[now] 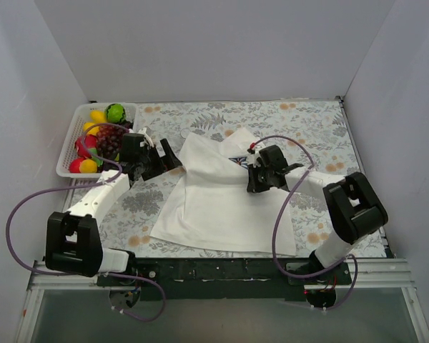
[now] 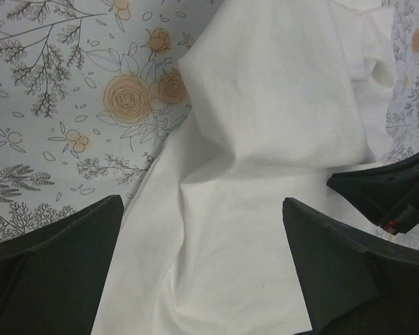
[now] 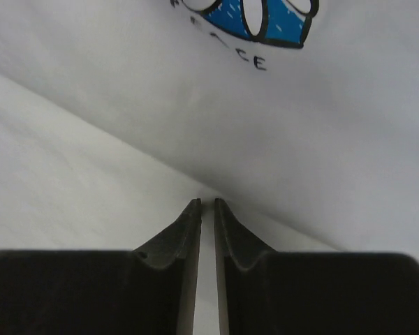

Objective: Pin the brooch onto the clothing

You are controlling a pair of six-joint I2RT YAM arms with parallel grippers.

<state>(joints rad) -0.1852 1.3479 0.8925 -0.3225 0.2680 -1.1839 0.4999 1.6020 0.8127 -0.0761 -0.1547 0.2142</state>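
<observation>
Clothing [image 1: 214, 204]: 1 white tee, 1 logo [image 3: 255, 17]; L hand [image 2: 202, 202] apart, R hand [image 3: 207, 202] nearly together at fold

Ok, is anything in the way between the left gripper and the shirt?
Nothing visible does. The left gripper hangs open at a tilt by the left edge of the white T-shirt, with only the shirt and the floral tablecloth below it.

Plain pale walls [image 1: 200, 50], floral tablecloth [image 1: 307, 121]
</observation>
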